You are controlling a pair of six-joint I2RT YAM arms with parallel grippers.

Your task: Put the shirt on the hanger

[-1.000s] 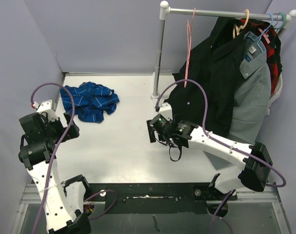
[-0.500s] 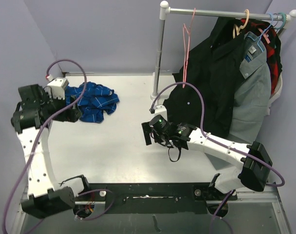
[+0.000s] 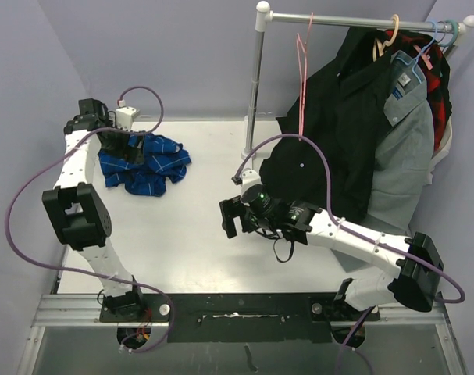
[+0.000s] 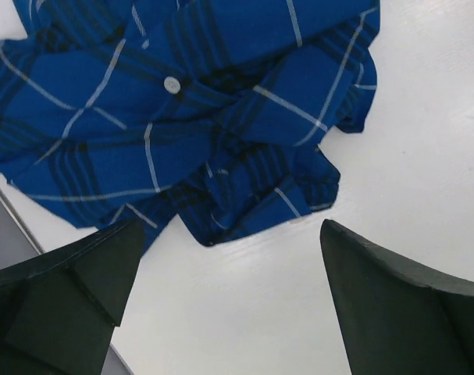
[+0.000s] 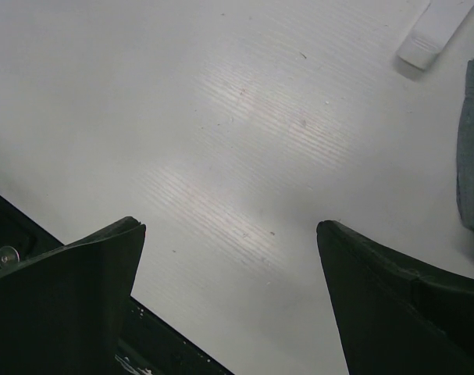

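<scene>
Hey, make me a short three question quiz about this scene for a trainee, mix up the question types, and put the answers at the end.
1. Short answer: which arm's gripper is at the shirt?
2. True or false: the left gripper has its fingers shut on the shirt.
3. Multiple choice: the pink hanger is A) hanging on the rail, B) inside the shirt, C) between the left gripper's fingers.
Key: 1 left; 2 false, the fingers are open with nothing between them; 3 A.
</scene>
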